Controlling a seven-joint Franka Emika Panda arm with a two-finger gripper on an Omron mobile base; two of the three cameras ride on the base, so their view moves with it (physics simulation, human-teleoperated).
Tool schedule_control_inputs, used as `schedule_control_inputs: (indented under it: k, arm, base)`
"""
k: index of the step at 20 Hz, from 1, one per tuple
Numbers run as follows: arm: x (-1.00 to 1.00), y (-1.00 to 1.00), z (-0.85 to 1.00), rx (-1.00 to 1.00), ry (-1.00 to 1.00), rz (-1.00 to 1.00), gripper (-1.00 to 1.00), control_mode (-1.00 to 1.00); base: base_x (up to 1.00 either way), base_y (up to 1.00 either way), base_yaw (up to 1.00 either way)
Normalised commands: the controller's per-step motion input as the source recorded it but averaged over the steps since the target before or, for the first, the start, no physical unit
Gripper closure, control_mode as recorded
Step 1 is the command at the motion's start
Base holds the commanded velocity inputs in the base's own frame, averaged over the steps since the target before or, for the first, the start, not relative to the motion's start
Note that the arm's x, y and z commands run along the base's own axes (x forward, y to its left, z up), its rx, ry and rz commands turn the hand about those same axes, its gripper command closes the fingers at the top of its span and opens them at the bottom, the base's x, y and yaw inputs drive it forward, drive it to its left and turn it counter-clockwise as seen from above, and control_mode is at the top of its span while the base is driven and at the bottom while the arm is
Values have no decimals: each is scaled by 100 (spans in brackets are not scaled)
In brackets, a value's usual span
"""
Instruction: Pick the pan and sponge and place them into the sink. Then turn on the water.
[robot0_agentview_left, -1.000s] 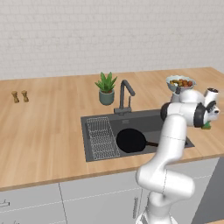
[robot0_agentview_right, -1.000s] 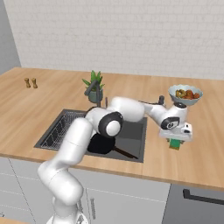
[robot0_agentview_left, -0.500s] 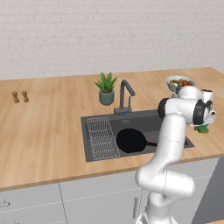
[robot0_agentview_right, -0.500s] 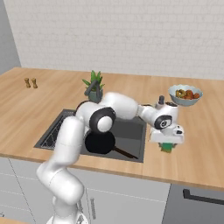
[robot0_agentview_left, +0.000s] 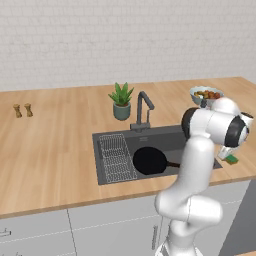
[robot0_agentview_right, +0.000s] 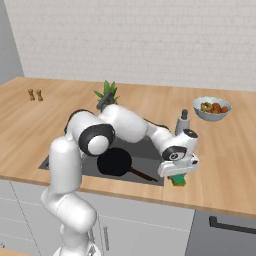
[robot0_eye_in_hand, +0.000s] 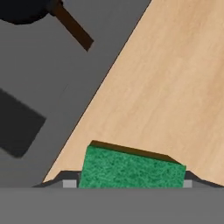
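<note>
Low at the frame's bottom edge, the tool (robot0_eye_in_hand: 127, 184) carries the green sponge (robot0_eye_in_hand: 131, 169) over the bench (robot0_eye_in_hand: 175, 87), its tips flanking the long ends, with the pan (robot0_agentview_left: 150, 161) already in the sink (robot0_agentview_left: 160, 140).

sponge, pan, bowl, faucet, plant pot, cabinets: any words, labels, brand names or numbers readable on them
None: no text, label, brand or number reads in any view.
sponge: plain green top, no print.
pan: plain black.
bowl, faucet, plant pot, cabinets: unmarked.
</note>
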Motion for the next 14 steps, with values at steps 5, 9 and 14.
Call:
schedule_control_inputs:
  k: [5, 9, 14]
  arm:
    - [-41, 36, 61, 22, -32, 43, 100, -100]
    - [-34, 52, 100, 6, -16, 36, 100, -100]
    - [-30, 80, 100, 0, -9, 29, 100, -100]
  base:
    - [0, 0, 0]
    - [0, 0, 0]
    - [0, 0, 0]
